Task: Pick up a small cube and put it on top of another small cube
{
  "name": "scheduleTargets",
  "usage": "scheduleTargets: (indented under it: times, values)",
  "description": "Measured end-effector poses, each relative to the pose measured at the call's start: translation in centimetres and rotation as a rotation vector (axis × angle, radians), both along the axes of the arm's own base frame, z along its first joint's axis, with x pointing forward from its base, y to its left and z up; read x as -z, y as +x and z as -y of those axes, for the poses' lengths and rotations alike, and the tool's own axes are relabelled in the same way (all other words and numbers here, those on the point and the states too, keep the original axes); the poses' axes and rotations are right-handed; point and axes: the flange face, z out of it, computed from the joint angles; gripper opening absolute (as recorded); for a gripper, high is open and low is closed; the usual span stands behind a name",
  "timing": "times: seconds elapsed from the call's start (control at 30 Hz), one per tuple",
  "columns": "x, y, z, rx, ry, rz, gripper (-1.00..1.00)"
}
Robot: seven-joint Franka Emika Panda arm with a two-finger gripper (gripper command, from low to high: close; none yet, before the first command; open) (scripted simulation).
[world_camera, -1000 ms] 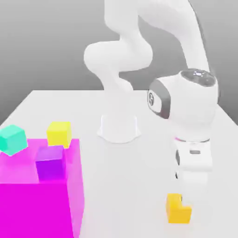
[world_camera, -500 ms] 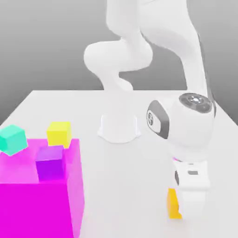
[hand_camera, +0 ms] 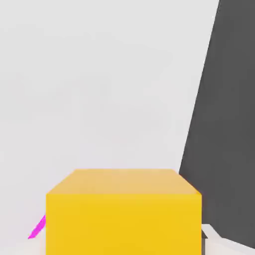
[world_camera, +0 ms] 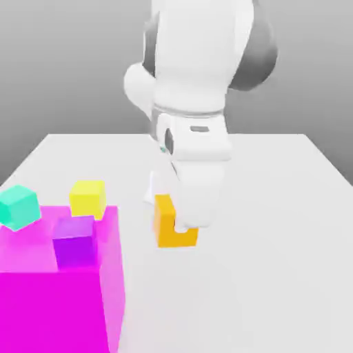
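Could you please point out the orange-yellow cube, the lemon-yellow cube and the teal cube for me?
orange-yellow cube [world_camera: 165,222]: exterior view, on its visible side face, beside the gripper.
lemon-yellow cube [world_camera: 87,197]: exterior view, on its front face.
teal cube [world_camera: 18,207]: exterior view, at its middle.

You see the flat white matte table [world_camera: 276,227] carrying everything. At the near left of the exterior view stands the big opaque magenta block [world_camera: 62,289], with a small purple cube [world_camera: 74,241] on its top. The small teal cube [world_camera: 18,206] lies at the block's far left, and the small lemon-yellow cube [world_camera: 87,198] on top of the block, near its back edge. To the right of these, the small matte orange-yellow cube [world_camera: 167,222] hangs above the table, clamped in the white two-finger gripper [world_camera: 187,224], in front of the arm's base.
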Motion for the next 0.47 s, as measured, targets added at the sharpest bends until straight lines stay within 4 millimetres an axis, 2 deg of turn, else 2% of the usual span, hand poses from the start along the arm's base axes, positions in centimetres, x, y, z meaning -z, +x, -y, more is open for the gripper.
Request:
scheduleTargets:
  times: [0.2, 0.27, 0.33, 0.37, 0.47]
  values:
    - [-6.1, -4.1, 9.1, -0.113, 0.063, -0.032, -1.0]
    - [-4.8, -4.7, 10.2, -0.128, 0.076, -0.036, -1.0]
    - [-2.1, -4.8, 10.5, -0.132, 0.079, -0.037, -1.0]
    - [-1.0, -4.9, 10.5, -0.133, 0.08, -0.037, 1.0]
    - [-1.0, -4.9, 10.5, -0.133, 0.08, -0.037, 1.0]
